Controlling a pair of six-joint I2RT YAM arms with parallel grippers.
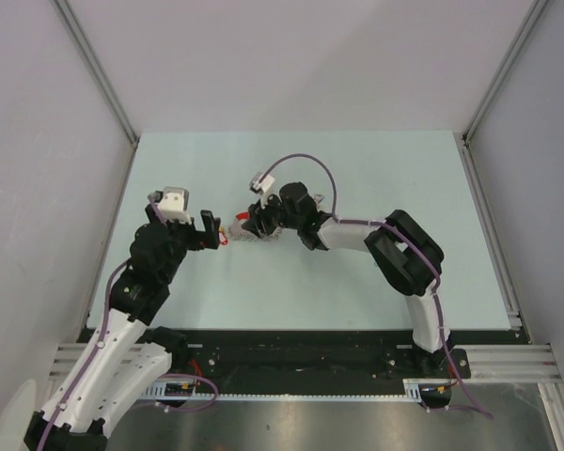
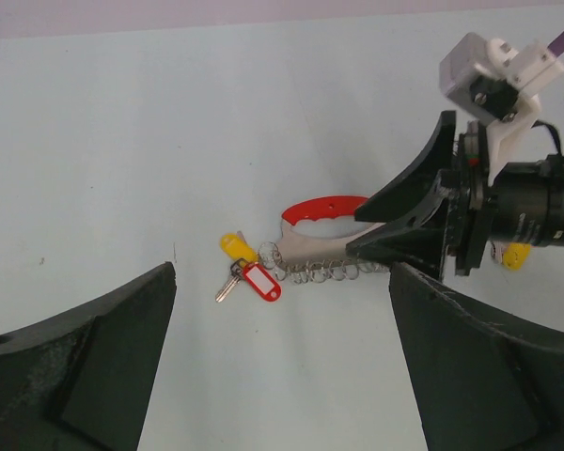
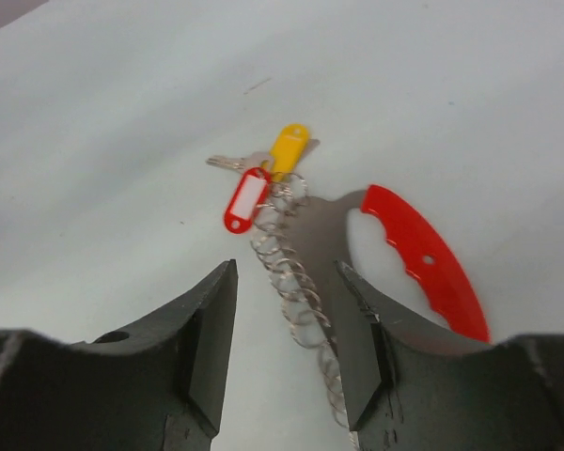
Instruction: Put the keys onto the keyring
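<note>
Between the fingertips of the right gripper [image 3: 284, 282], whose jaws stand apart and pinch nothing, lies the wire coil [image 3: 296, 282] of the keyring [image 2: 324, 207], flat on the table [image 3: 94, 141]. Its red band [image 3: 423, 258] curves just outside the right-hand finger. The left gripper [image 2: 282, 272] hovers opposite, spread wide and holding nothing.

The ring's long axis runs from one gripper to the other. Its far end points at the left arm, and the red-tagged key [image 3: 246, 199] and yellow-tagged key [image 3: 287, 148] lie there, seemingly threaded already.

To steady the ring well, I judge the right jaws should close on the stiff grey plate rather than the springy coil, staying low and not dragging.
</note>
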